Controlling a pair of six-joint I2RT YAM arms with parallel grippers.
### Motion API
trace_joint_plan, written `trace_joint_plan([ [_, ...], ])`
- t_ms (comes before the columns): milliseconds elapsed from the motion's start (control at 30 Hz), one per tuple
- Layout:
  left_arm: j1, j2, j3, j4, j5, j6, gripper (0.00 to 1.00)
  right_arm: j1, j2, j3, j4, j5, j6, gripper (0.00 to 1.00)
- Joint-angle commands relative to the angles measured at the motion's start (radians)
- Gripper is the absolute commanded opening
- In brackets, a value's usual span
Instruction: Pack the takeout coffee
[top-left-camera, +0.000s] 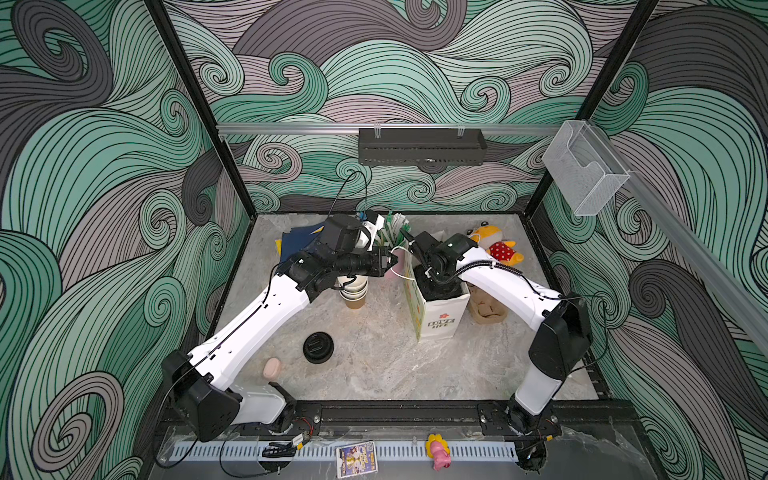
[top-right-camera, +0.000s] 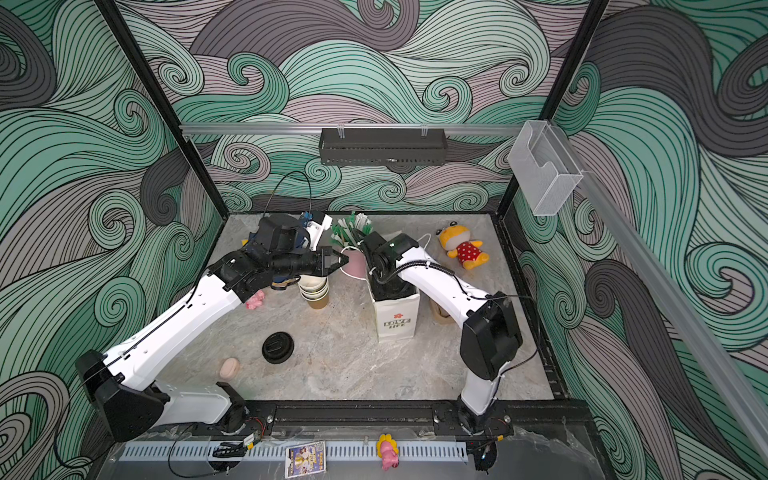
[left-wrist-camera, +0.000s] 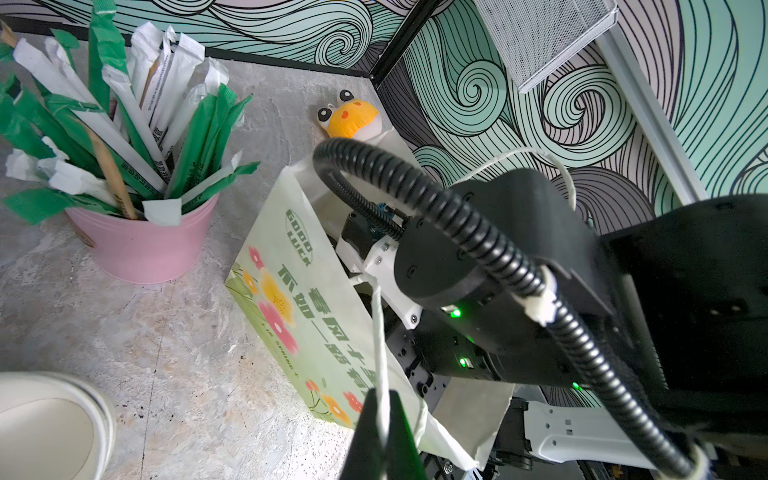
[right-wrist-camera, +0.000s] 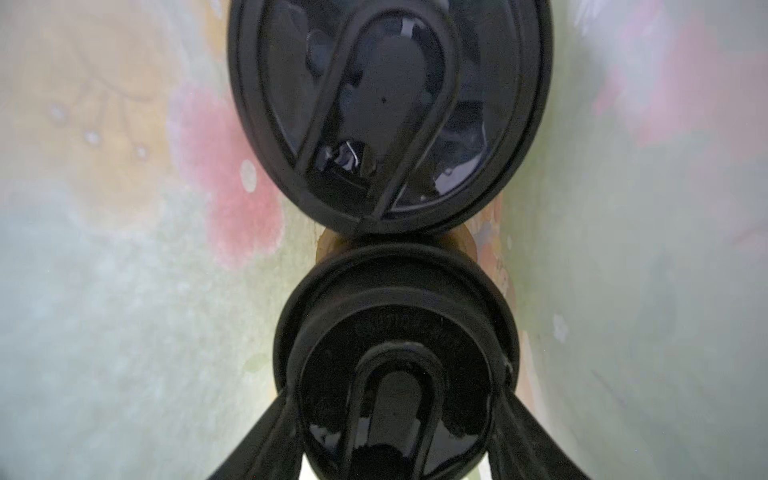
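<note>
L jaws pinch bag handle, holding bag open. R jaws prob. clamped on cup; lower straight beside packed cup.

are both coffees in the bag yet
In: far cup and near cup, black-lidded, sit between the bag's walls in the right wrist view; the right gripper grips the near one.

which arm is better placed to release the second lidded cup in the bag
right: the right gripper, inside the floral paper bag, holds the nearer black-lidded cup beside the other cup; the left gripper is shut on the bag's white cord handle.
</note>
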Motion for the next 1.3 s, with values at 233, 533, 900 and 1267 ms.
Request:
trace_joint_plan([
  [233, 0.008, 0.017, 0.044, -0.002, 0.007, 0.015, 0.0, -0.018, -0.011, 0.055, -0.019, 0.014, -0.008, 0.53],
  [533, 0.011, 0.016, 0.042, -0.004, 0.007, 0.017, 0.0, -0.022, 0.037, 0.015, 0.072, -0.038, -0.002, 0.53],
  [900, 0.013, 0.016, 0.04, -0.004, 0.011, 0.018, 0.0, -0.025, 0.074, -0.05, 0.131, -0.053, -0.007, 0.52],
  [1267, 0.015, 0.017, 0.04, -0.001, 0.012, 0.017, 0.0, -0.024, 0.102, -0.057, 0.114, -0.017, -0.024, 0.52],
])
